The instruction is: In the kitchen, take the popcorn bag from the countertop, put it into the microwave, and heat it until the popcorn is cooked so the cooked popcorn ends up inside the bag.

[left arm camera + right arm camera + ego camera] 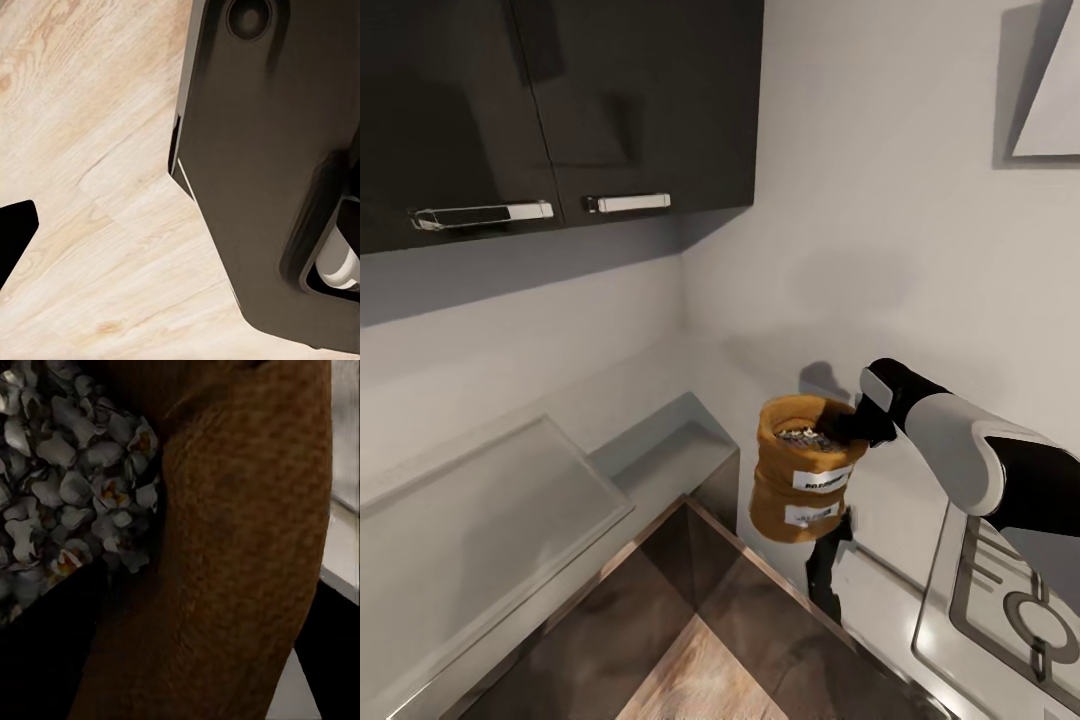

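Kitchen corner, pale walls, dark wall cabinets upper left; grey countertop lower left, hob lower right | popcorn bag mid-frame, held in the air, popcorn inside | right gripper pinching the bag's rim | left gripper: state cannot be told; wood floor beneath

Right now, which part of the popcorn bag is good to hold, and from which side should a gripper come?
Probably the rolled rim. The popcorn bag hangs upright and open-topped, with popcorn inside, so a side approach at the rim keeps it level. The right gripper already pinches the rim on the side toward the hob. The soft wall below would likely crumple.
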Controlling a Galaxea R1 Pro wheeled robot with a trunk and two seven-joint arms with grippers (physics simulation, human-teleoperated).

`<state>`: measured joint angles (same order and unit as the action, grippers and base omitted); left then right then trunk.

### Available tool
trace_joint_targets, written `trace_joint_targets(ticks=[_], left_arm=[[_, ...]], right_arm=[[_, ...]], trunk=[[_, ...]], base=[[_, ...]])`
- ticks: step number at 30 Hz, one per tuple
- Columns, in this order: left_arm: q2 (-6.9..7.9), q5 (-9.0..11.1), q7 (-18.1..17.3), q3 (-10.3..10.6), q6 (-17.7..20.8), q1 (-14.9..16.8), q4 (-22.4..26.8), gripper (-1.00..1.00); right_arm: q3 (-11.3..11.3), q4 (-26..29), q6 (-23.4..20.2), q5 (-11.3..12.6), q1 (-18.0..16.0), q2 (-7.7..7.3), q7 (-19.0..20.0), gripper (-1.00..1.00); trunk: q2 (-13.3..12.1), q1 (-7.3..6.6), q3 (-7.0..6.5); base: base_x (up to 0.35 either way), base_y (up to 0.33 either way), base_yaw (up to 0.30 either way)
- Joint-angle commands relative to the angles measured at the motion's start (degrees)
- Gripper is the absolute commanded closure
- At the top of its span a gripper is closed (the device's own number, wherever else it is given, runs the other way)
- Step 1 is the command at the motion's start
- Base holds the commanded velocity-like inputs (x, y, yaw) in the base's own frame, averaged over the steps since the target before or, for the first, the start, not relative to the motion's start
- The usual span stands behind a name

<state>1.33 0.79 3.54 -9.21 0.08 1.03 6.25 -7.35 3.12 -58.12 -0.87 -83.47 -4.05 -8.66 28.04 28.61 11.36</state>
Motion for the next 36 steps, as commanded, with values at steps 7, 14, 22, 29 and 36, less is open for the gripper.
trace_joint_targets(ticks=[7, 14, 22, 29, 36], left_arm=[[0.0, 0.1, 0.1, -0.2, 0.0, 0.0, 0.0, -1.0], [-0.01, 0.1, 0.1, -0.2, 0.0, 0.0, 0.0, -1.0], [0.0, 0.1, 0.1, -0.2, 0.0, 0.0, 0.0, -1.0], [-0.01, 0.1, 0.1, -0.2, 0.0, 0.0, 0.0, -1.0], [-0.04, 0.1, 0.1, -0.2, 0.0, 0.0, 0.0, -1.0]], right_arm=[[-0.6, 0.0, -0.2, 0.2, 0.0, 0.01, -0.4, 1.0], [-0.6, 0.0, -0.3, 0.2, 0.0, 0.01, -0.5, 1.0], [-2.9, 0.0, -0.4, 0.2, 0.0, 0.01, -0.6, 1.0], [-6.1, 0.1, -0.5, 0.2, 0.0, 0.01, -0.7, 1.0], [-6.6, 0.4, -0.5, 0.1, 0.0, -0.21, -0.8, 1.0]], trunk=[[0.1, 0.02, 0.1], [0.1, 0.02, 0.05], [0.1, 0.02, -0.62], [0.1, 0.02, -1.28], [0.1, 0.02, -1.94]], base=[[0.0, 0.0, 0.0], [0.0, 0.0, 0.0], [0.0, 0.0, 0.0], [0.0, 0.0, 0.0], [-0.005, 0.0, 0.0]])
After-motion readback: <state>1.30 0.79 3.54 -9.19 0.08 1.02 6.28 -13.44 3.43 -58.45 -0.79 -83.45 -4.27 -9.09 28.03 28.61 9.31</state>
